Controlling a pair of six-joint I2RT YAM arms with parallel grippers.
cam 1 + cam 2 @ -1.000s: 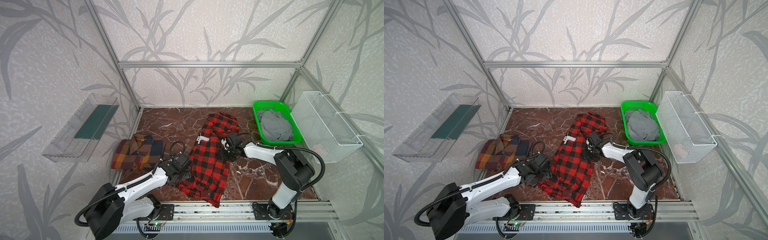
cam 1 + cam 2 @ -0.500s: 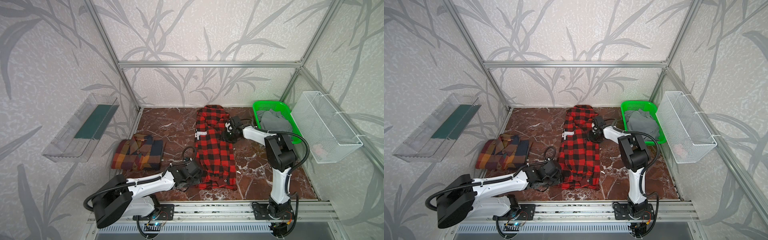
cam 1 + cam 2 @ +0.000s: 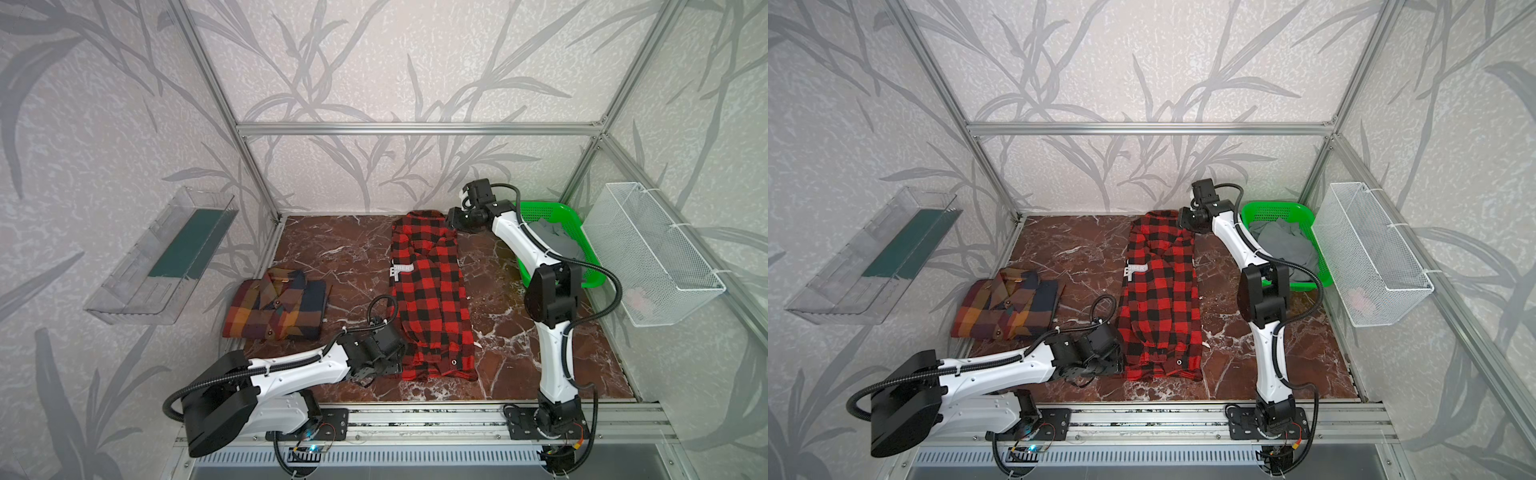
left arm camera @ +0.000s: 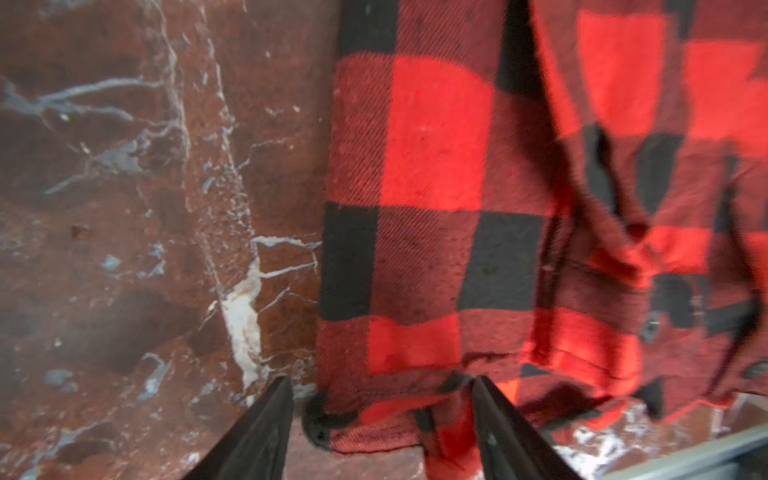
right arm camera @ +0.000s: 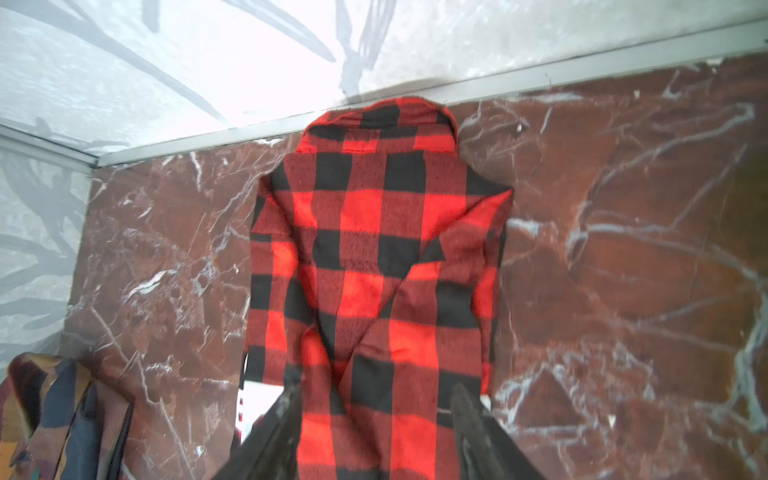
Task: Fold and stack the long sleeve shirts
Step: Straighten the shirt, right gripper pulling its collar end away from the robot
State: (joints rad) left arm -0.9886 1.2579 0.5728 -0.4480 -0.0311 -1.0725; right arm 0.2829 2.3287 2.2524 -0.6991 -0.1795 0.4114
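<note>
The red-and-black check shirt (image 3: 432, 299) (image 3: 1160, 299) lies as a long strip down the middle of the marble table, collar at the back wall, hem toward the front. My left gripper (image 3: 397, 361) (image 4: 380, 382) is low at the hem's near-left corner. It is open, and the hem cloth (image 4: 374, 419) lies on the table between its fingers. My right gripper (image 3: 453, 218) (image 5: 374, 388) is raised above the shirt's collar half (image 5: 374, 232), open and holding nothing. The brown, orange and maroon plaid shirt (image 3: 276, 305) (image 3: 1007, 305) lies folded at the left.
A green basket (image 3: 552, 207) holding grey cloth (image 3: 552, 241) stands at the back right. A white wire basket (image 3: 656, 257) hangs on the right wall and a clear tray (image 3: 162, 257) on the left wall. A metal rail (image 3: 415, 411) borders the front edge.
The red shirt has swung from a diagonal to lie straight, front to back. The left gripper has moved to the hem corner. The right gripper has moved toward the collar end and risen.
</note>
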